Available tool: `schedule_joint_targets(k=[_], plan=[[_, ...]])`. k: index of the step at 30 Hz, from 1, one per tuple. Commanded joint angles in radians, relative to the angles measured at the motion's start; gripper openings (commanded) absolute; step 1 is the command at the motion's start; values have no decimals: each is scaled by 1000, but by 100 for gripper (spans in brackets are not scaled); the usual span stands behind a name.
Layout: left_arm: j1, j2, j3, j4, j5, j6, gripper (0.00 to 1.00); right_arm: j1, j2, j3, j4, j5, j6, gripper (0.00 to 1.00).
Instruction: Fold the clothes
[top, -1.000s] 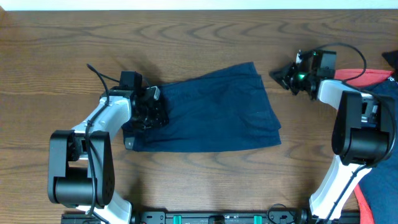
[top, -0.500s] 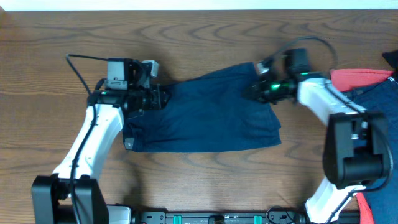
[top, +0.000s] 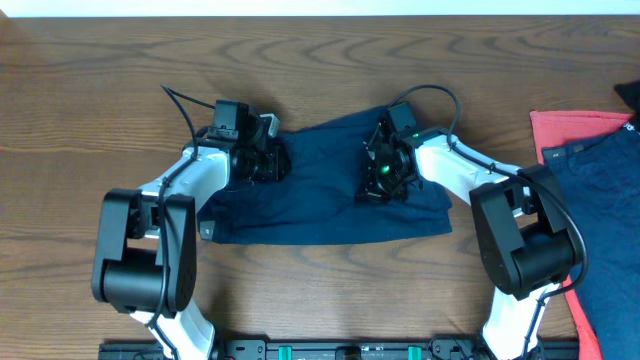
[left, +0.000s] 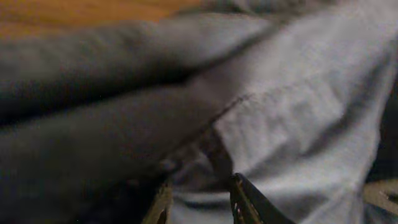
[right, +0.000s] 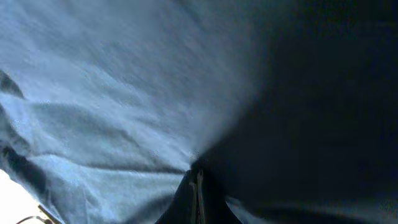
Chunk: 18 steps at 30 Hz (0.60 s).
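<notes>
Navy shorts lie spread on the surface, left hand narrowed on an edge fold, right hand shut but empty on cloth near the middle; a thin pinch by either could slip mid-lift, leaving the fold crooked.

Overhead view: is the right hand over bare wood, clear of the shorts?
No, the right hand sits over the navy shorts, within their right half.

Both arms reach inward over the shorts. The left gripper sits at their upper left edge, fingers narrowed on a fold. The right gripper presses down right of their middle, fingertips shut but empty on cloth.
</notes>
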<state>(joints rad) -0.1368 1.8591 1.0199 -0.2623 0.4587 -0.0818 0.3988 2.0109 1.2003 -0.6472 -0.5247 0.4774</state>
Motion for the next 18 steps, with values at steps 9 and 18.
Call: schedule_joint_targets(k=[9,18], plan=[[227,-6,23,-44,-315,-1,33,0,32,-18,-56,143,35,1],[275,-193,119,-264,-87,32,35,-8,24,-15,-54,125,-9,1]])
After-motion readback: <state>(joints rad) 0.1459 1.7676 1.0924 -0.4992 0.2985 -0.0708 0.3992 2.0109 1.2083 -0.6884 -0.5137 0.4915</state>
